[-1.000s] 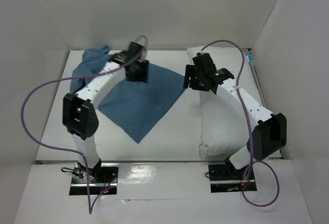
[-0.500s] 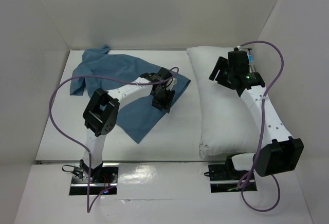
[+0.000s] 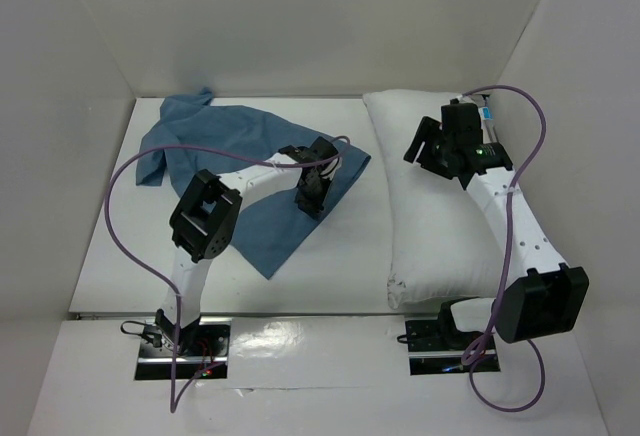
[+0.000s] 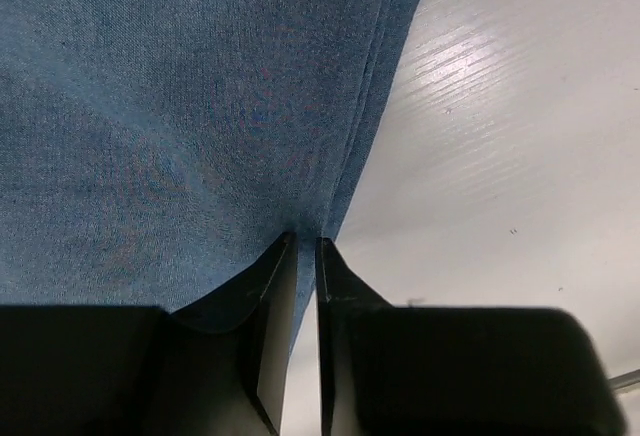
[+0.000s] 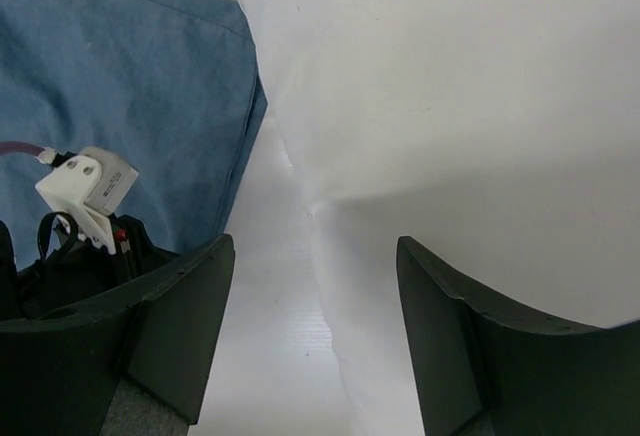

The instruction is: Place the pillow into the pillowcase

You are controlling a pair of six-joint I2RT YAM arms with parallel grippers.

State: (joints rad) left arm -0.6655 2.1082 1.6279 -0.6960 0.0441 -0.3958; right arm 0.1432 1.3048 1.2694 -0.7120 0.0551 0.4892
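Note:
The blue pillowcase (image 3: pixel 230 146) lies flat and wrinkled on the left half of the table. It covers the left part of the left wrist view (image 4: pixel 180 106) and shows at the upper left of the right wrist view (image 5: pixel 130 86). My left gripper (image 3: pixel 310 201) is down on its right hem. The jaws (image 4: pixel 306 241) are pressed almost together, with the cloth edge between their tips. The white pillow (image 3: pixel 440 226) lies lengthwise on the right. My right gripper (image 3: pixel 418 146) hovers open over the pillow's far left edge (image 5: pixel 450 86), with nothing between its fingers (image 5: pixel 315 256).
White walls close the table (image 3: pixel 350 246) in on the left, back and right. Purple cables loop from both arms. The left arm's wrist (image 5: pixel 85 186) shows at the lower left of the right wrist view, close to the gap between pillow and pillowcase.
The left arm swung from the back of the pillowcase to its right hem, came down, and its jaws closed on the cloth. The right arm moved right, over the pillow's far end.

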